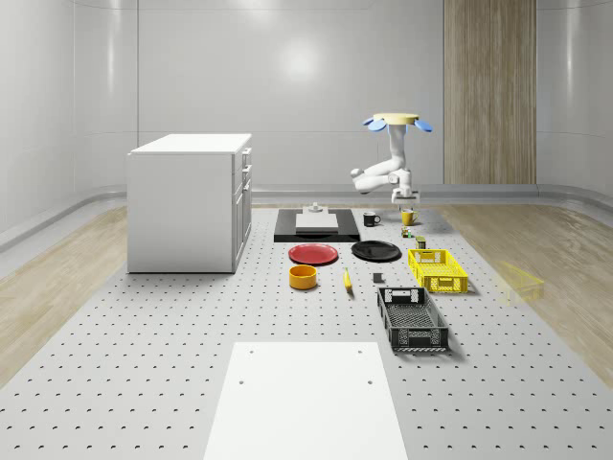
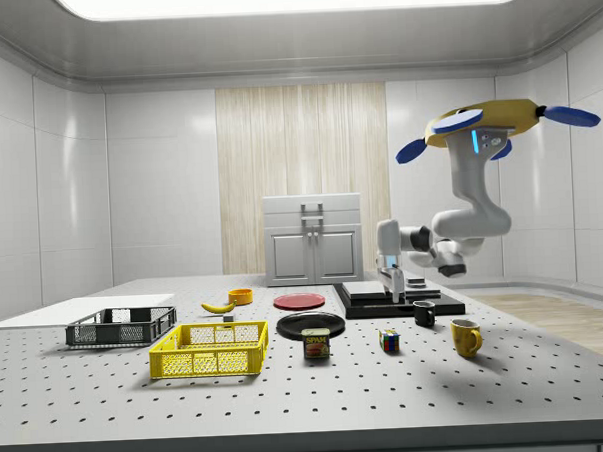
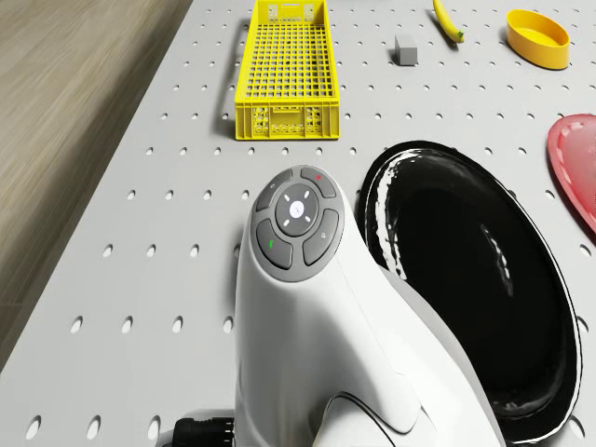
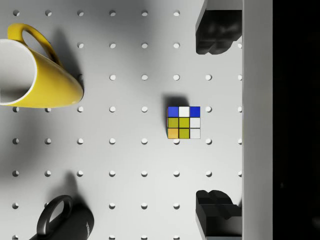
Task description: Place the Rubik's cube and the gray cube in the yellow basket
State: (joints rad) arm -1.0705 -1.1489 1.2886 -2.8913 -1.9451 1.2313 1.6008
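Drone hovers over the tabletop's [image 1: 144,383] far right, fingers [image 4: 215,35] spread wide above the Rubik's cube [image 4: 183,122], which sits between yellow mug [image 4: 35,75] and black plate [image 3: 466,279]. Looks light, rigid, slick-faced; best squeezed across two flat opposite sides.

My fingertips [image 4: 215,35] are black. Between them, below my jaws, the Rubik's cube [image 4: 183,122] shows a top face with a row of blue, white, blue, a row of olive-yellow, olive-yellow, white, and a row of orange, olive-yellow, white. The table [image 4: 130,150] under it is light grey with a regular grid of dark holes. To one side of my jaws stands a yellow mug [image 4: 35,75] with a white interior; near it, a black mug [image 4: 65,222]. My arm [image 3: 307,307] is white; its button pad is grey with small red and green marks. The basket [image 3: 287,70] is yellow mesh. The small cube [image 3: 406,49] is grey. The plate [image 3: 466,279] is glossy black.
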